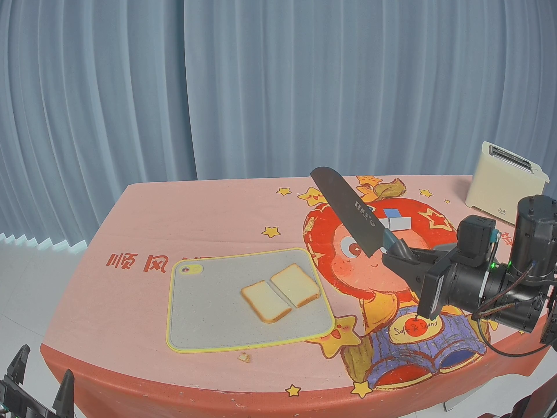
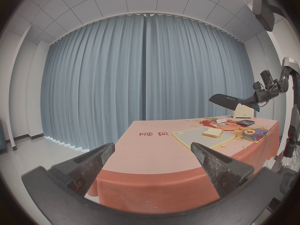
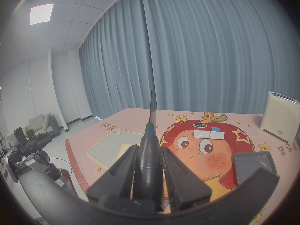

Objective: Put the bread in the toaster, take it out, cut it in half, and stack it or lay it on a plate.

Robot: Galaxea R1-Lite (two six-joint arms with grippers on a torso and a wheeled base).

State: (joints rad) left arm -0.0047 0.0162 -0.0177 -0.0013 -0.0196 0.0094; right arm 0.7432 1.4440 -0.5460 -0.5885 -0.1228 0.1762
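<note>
Head view, right gripper (image 1: 400, 255) clamped on knife (image 1: 348, 210) (blade raised)

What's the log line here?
right end effector: shut on knife, aloft | bread: two halves on cutting board | left end effector: open

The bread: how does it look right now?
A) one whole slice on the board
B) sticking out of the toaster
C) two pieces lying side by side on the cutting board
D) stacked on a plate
C: two pieces of bread lie flat next to each other on the grey cutting board, away from the toaster. The knife is held up in the air, clear of them.
</note>
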